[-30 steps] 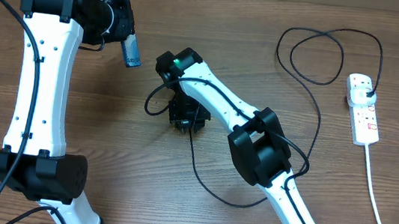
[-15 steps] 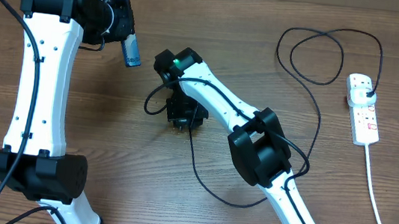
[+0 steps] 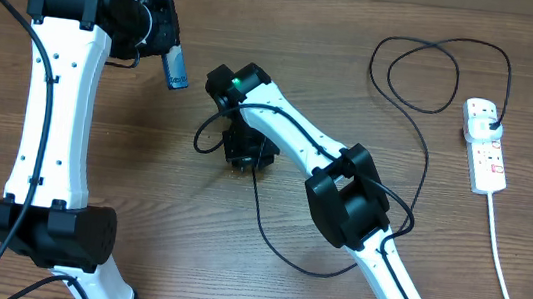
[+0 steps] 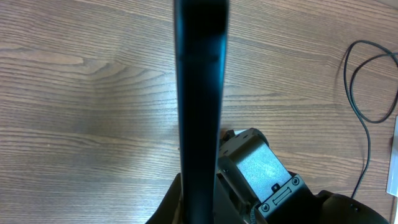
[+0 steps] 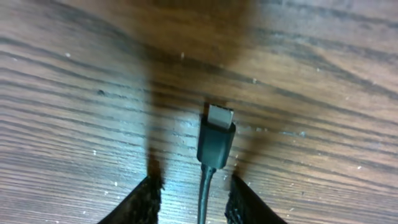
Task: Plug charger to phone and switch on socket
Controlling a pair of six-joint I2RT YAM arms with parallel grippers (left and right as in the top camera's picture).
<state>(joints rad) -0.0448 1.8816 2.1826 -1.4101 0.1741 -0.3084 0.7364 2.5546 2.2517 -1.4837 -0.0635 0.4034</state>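
R gripper (image 5: 198, 190) part-open, empty, straddles small metal-tipped connector (image 5: 216, 140) of thin black charger cable, flat mid wooden desk (image 3: 140, 196), axis pointing out btwn jaws. L gripper (image 3: 168, 50) clamps slim blue-screened phone (image 3: 176, 69), toward desk's far-left corner.

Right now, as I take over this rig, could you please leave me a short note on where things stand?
Left pincer: shut on the phone, held off the table at the back left.
Right pincer: open, low over the table, straddling the connector tip without gripping it.
The white plug sits in the socket at the far right; the switch state is not readable.
Done: phone in hand.
Left: grasp the tip, plug it into the phone, switch the socket on.
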